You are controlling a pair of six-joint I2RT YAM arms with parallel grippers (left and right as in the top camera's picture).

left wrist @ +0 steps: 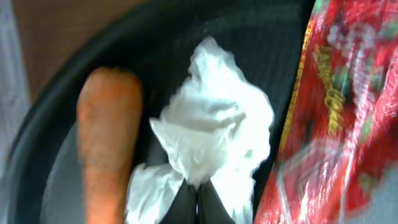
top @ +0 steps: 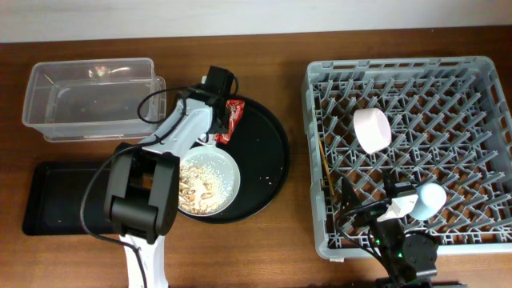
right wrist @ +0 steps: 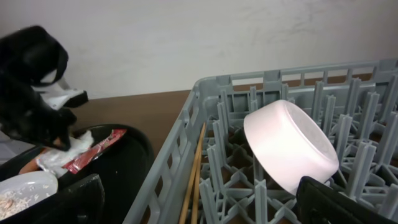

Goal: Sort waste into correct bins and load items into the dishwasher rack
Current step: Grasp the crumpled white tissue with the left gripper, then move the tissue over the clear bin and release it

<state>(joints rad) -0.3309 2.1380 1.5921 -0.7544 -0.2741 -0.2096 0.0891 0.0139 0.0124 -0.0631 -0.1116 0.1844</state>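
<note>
My left gripper (left wrist: 198, 202) is shut on the crumpled white tissue (left wrist: 217, 130) on the big round black tray. The orange carrot stick (left wrist: 109, 137) lies to its left and the red snack wrapper (left wrist: 336, 118) to its right; the wrapper also shows from overhead (top: 233, 118). The pale plate (top: 232, 164) holds beige rice scraps (top: 204, 188). The grey dishwasher rack (top: 480, 88) holds the white bowl (top: 372, 130), the light-blue cup (top: 430, 200) and the chopsticks (right wrist: 196, 174). My right gripper (right wrist: 199, 208) is open and empty over the rack's front left.
The clear tub (top: 48, 108) stands at the back left. The shallow black tray (top: 56, 200) lies in front of it. The big round black tray (top: 268, 152) sits between the bins and the rack.
</note>
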